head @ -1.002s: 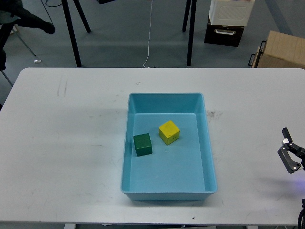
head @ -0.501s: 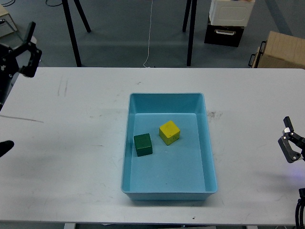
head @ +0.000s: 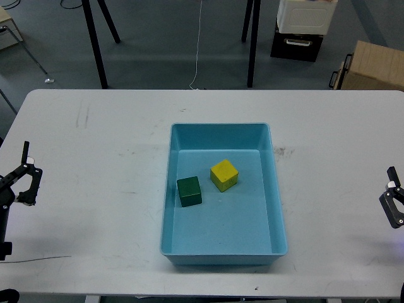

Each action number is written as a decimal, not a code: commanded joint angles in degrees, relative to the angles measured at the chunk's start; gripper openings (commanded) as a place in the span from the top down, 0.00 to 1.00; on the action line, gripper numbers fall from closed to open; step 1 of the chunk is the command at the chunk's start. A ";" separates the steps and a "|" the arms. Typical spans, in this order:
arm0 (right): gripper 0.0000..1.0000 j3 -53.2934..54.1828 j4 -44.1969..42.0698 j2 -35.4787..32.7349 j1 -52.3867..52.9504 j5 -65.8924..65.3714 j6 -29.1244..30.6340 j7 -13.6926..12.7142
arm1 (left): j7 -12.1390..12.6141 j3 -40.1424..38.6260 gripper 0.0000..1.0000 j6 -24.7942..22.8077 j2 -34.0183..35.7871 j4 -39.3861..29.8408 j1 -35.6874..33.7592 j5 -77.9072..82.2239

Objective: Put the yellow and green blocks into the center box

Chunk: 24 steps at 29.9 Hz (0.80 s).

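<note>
A light blue box (head: 276, 208) stands in the middle of the white table. A yellow block (head: 224, 175) and a dark green block (head: 189, 190) lie side by side on its floor, a little apart. My left gripper (head: 24, 178) is open and empty at the table's left edge, far from the box. My right gripper (head: 394, 203) is open and empty at the table's right edge, also far from the box.
The white table (head: 95, 189) has faint scuff marks on it. Beyond its far edge stand black stand legs (head: 95, 44), a cardboard box (head: 372, 66) and a white and black case (head: 303, 28) on the floor.
My left gripper has dropped from the upper left down to the table's left edge. My right gripper has barely moved. The blocks have not moved.
</note>
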 commanded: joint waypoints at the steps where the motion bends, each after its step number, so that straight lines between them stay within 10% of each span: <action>1: 0.00 -1.31 2.11 -1.46 -2.68 0.08 0.00 -0.01 | -0.17 3.56 0.00 0.18 0.00 0.07 3.95 -3.95; 24: 0.00 0.10 1.06 -2.69 -5.06 0.60 0.00 3.25 | -2.37 14.22 0.00 -0.04 0.00 0.07 8.00 -5.99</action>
